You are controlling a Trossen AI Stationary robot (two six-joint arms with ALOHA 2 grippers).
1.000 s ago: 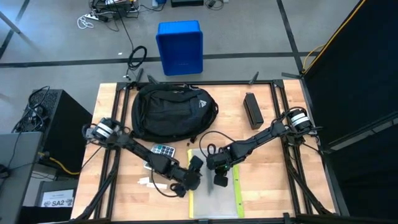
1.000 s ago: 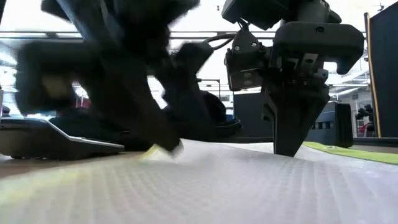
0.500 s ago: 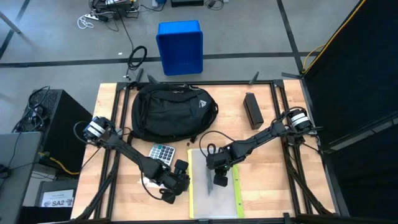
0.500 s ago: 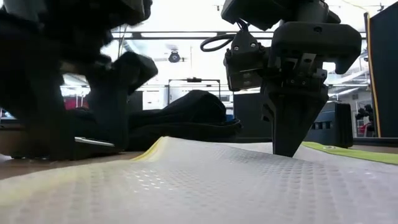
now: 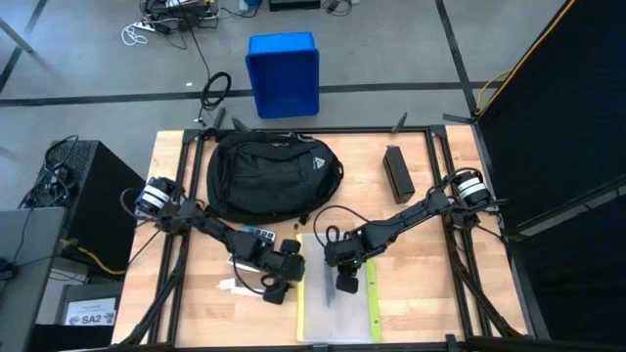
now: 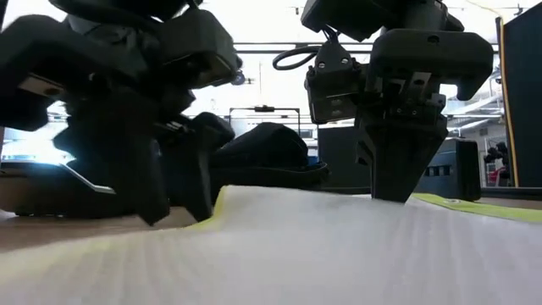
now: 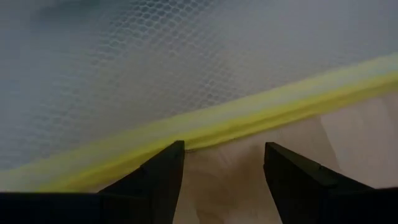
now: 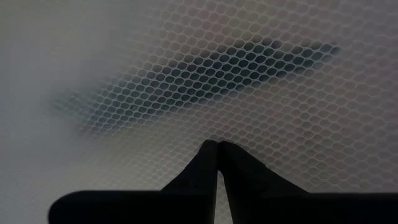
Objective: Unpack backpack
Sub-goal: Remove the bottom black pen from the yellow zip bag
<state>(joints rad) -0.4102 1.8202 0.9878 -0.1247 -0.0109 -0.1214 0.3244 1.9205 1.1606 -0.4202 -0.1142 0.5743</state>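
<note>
— Wooden tabletop under both arms, grey floor beyond. Whereabouts of the backpack?
— Far side of the table: large black soft fabric backpack (image 5: 269, 176), lying flat, well apart from both grippers. Cannot tell whether zipped.
— Changed lately?
— Left gripper (image 7: 224, 149): half a second ago out over bare wood, now swung back in to the yellow edge of the flat translucent white mesh pouch (image 5: 337, 313). Fingers spread, just short of that edge, gripping nothing.
— And on the other side?
— Right gripper (image 8: 216, 144): unmoved, fingers pressed together, tips down on the mesh, apparently pinning it.
— Meaning for the task?
— Already out, that pouch; probably being straightened or shifted rather than pulled from the bag. Possibly more left inside; cannot tell from outside.
— Writing anywhere?
— Small pale triangular logo (image 5: 315, 163) on the backpack, no legible name. "SA2" on a white label (image 5: 91, 318) beside the table. Nothing readable on the blue plastic bin (image 5: 283, 74) out on the floor.
</note>
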